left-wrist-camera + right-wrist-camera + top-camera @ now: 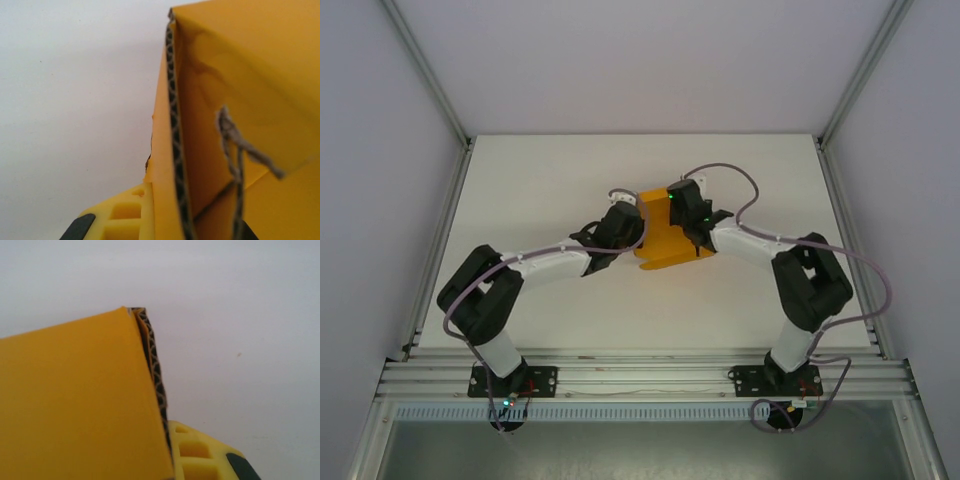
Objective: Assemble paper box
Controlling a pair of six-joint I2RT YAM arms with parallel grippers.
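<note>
Walls up: left fingers (125, 216) and right fingers (200, 455) each pinch one side of the paper box (663, 238), bracing it square mid-bench.

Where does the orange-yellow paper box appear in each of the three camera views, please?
Top external: paper box near the picture's centre.
Left wrist: paper box in the right half, close up.
Right wrist: paper box in the lower left, close up.
Shared landmark: the card's corrugated cut edge in both wrist views; white table around it.

One paper box (663, 243), two arms — left arm (545, 265), right arm (760, 245) — one table (550, 180)
</note>
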